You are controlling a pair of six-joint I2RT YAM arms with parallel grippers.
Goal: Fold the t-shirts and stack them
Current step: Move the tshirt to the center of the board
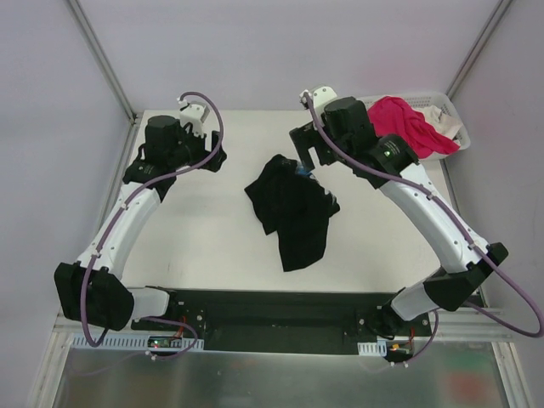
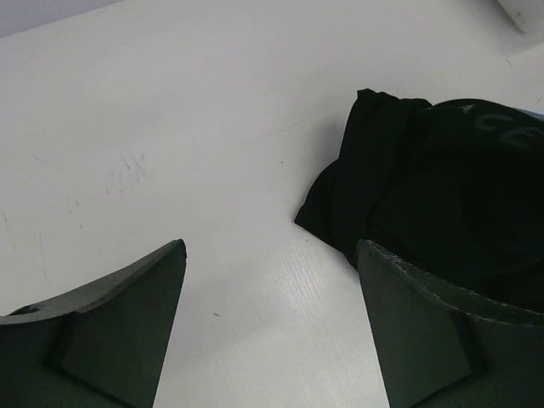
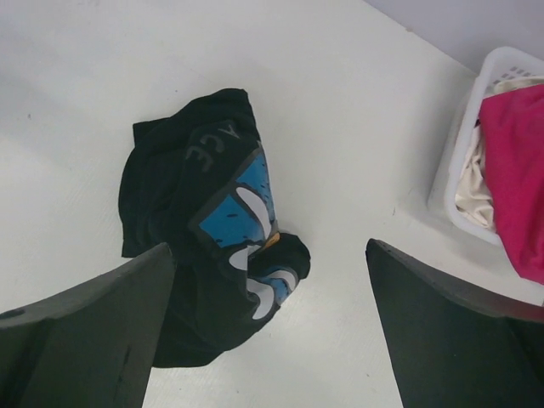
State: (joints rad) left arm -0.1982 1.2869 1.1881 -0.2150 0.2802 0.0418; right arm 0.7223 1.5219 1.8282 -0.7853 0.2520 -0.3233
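The black t-shirt (image 1: 289, 208) lies crumpled in the middle of the table, its blue-and-white print (image 3: 238, 200) partly showing. My right gripper (image 1: 310, 157) hovers open high above the shirt's far edge, nothing between its fingers (image 3: 85, 331); in the right wrist view the black t-shirt (image 3: 170, 204) lies below and left of the right gripper (image 3: 270, 248). My left gripper (image 1: 177, 167) stands open over bare table at the left; the black t-shirt (image 2: 442, 187) lies beyond the left gripper's (image 2: 270, 289) right finger. The pink t-shirt (image 1: 399, 119) and the white t-shirt (image 1: 438, 115) lie in the basket.
A white lattice basket (image 1: 450, 146) stands at the table's far right corner, also seen in the right wrist view as the basket (image 3: 459, 161) holding the pink t-shirt (image 3: 518, 170). Metal frame posts (image 1: 102, 59) rise at the back corners.
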